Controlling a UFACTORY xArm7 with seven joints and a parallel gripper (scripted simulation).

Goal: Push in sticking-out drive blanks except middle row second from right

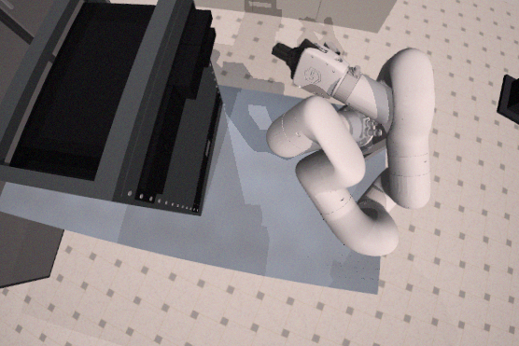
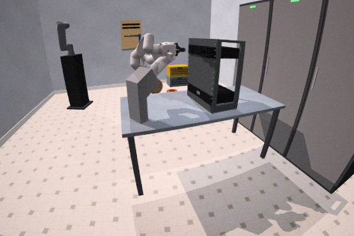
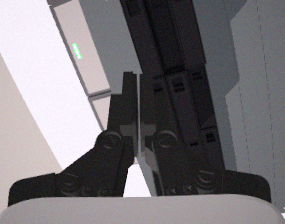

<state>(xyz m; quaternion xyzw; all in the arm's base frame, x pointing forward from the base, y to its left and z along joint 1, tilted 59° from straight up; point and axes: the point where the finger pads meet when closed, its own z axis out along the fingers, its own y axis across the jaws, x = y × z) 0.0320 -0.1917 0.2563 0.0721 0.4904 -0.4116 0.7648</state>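
With the jaws point(image 1: 274, 51) point(image 2: 184, 49) together on nothing and apart from the blanks point(image 1: 202, 40) point(image 3: 179, 92) protruding high on the rack point(image 1: 117, 143) point(image 2: 216, 75), align squarely with one target blank, then press straight inward, gently, until it latches.

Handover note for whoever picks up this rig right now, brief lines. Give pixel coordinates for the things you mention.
Claw point(image 1: 274, 51) point(image 2: 184, 49) point(image 3: 138, 89): shut, holding nothing, raised in front of the rack, short of its face.
Rack point(image 1: 119, 157) point(image 2: 216, 75): upright on the table point(image 1: 299, 255) point(image 2: 159, 126).
Drive blanks: near the top of the rack; some stand out toward the arm.
Done: cannot confirm any blank pushed home.
Left: check which still stand out, push home all but middle row, second from right, then back clear.
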